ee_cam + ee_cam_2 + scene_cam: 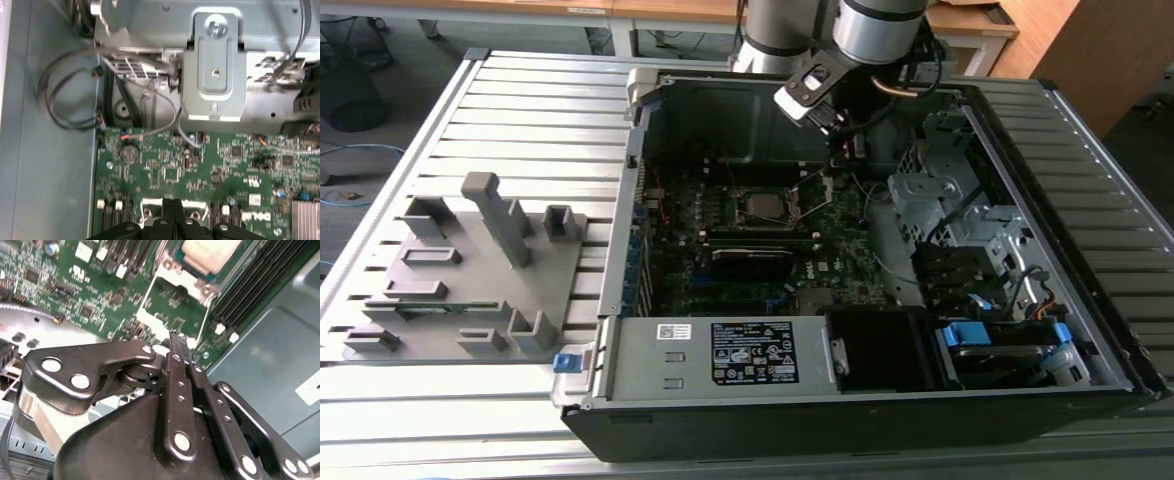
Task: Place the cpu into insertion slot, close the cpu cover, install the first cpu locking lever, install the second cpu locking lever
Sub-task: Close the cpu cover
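The cpu (758, 205) lies in the insertion slot (736, 191) on the green board; in the second wrist view its pale metallic top (210, 252) shows inside the silver rim. The cpu cover (150, 292), a thin silver frame, stands swung open beside the slot, with green board visible through its window. My gripper (178, 342) is shut, fingers pressed together, with the tips at the cover's free edge. I cannot tell whether they pinch it. In the first wrist view the gripper (172, 204) sits between two silver pieces of that edge. In the exterior view the gripper (849, 158) hangs above and right of the slot.
The open computer case (640, 100) walls in the board. Black memory slots (255, 280) run beside the socket. A silver bracket (215, 65) and loose cables (70, 95) lie beyond the board. A grey fixture tray (467, 270) sits at the exterior view's left.
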Available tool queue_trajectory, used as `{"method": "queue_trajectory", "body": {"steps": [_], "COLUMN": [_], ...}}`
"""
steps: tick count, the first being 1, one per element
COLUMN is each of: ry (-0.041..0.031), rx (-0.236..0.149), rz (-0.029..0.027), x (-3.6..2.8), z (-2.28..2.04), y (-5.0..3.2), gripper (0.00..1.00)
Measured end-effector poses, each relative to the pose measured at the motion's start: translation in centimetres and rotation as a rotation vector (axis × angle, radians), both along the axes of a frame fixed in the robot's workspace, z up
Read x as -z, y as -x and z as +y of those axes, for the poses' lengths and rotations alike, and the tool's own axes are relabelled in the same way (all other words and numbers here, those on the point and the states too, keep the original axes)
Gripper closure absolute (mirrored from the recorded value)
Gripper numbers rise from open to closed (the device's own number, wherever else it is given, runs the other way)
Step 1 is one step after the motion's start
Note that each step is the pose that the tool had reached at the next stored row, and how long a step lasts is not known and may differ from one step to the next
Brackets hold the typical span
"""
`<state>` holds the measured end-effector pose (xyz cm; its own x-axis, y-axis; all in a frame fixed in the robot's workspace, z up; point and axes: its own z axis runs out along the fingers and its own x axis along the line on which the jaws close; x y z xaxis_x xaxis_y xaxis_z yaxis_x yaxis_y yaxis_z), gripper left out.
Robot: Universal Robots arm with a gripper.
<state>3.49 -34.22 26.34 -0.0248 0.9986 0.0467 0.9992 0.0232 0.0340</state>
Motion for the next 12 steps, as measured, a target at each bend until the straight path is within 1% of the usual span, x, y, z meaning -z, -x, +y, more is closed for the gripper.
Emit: {"method": "queue_trajectory", "body": {"steps": [6, 8, 12], "ry": [-0.0002, 0.0, 0.0001], "rx": [0.0, 0.0, 0.019], "rz": [0.0008, 0.0008, 0.0009], "x": [0.01, 0.04, 0.27], "z": [0.01, 0.01, 0.01], "y": [-1.37, -1.53, -1.7], "gripper": [0.89, 0.89, 0.89]}}
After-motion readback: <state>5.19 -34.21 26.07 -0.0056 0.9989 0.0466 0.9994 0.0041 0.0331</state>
